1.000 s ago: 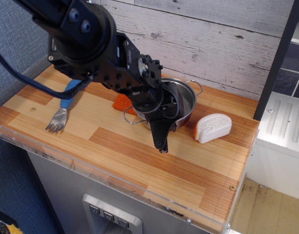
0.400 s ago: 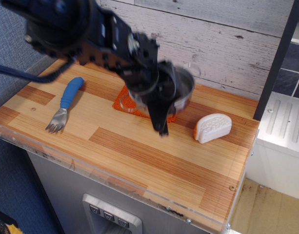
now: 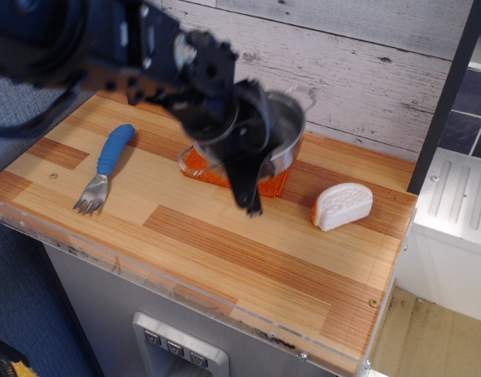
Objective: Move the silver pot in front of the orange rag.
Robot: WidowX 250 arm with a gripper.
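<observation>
Wooden counter (image 3: 224, 251), blurred hand (image 3: 252, 184) apparently gripping silver pot (image 3: 291, 129) above orange rag (image 3: 273, 185)

A small, shiny silver pot (image 3: 286, 133) sits tipped above the far side of the wooden counter, close to the plank wall — its open mouth turned up and to the left, one thin wire loop handle (image 3: 301, 92) showing at its far rim. Much of its near side is hidden and blurred. Beneath it lies the orange rag (image 3: 273, 184), flat and nubby — only its front edge and corners show under the pot.
</observation>
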